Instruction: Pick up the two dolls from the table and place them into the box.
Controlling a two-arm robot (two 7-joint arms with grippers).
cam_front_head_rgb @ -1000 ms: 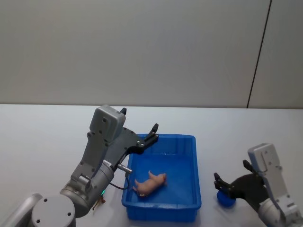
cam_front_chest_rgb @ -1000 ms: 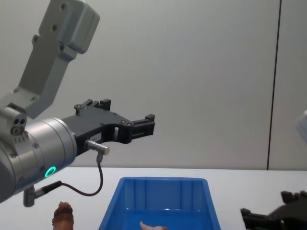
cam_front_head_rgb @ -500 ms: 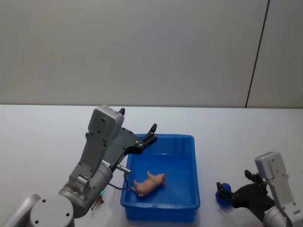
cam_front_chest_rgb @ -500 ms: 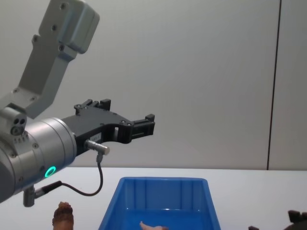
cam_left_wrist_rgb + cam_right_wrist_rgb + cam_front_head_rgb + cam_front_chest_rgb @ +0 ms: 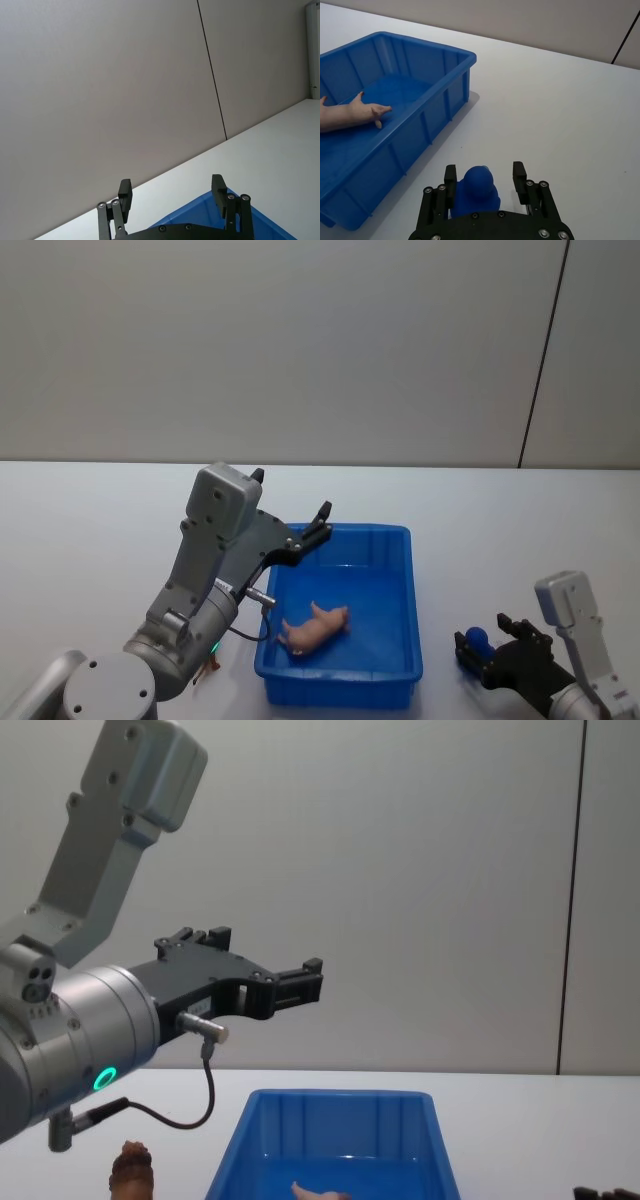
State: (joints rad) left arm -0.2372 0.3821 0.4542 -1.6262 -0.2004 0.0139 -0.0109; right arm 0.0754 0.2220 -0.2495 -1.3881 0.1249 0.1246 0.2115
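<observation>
The blue box (image 5: pixel 412 570) stands on the white table (image 5: pixel 90 530) in front of me. A pale pink doll (image 5: pixel 315 625) lies inside it, and its arm (image 5: pixel 357 111) shows in the right wrist view. A reddish-brown doll (image 5: pixel 131 1170) stands on the table left of the box, partly hidden behind my left arm. My left gripper (image 5: pixel 295 498) hangs open and empty above the box's back left corner (image 5: pixel 171 189). My right gripper (image 5: pixel 484 173) is low on the table right of the box, open, its fingers on either side of a small dark blue piece (image 5: pixel 476 189).
The box's near wall (image 5: pixel 395 150) stands close to the left of my right gripper. Bare white table extends to the right and behind the box. A grey wall closes off the back.
My right gripper pulled back off the blue piece toward me, so the piece sits between its fingers. The left arm and both dolls have not moved.
</observation>
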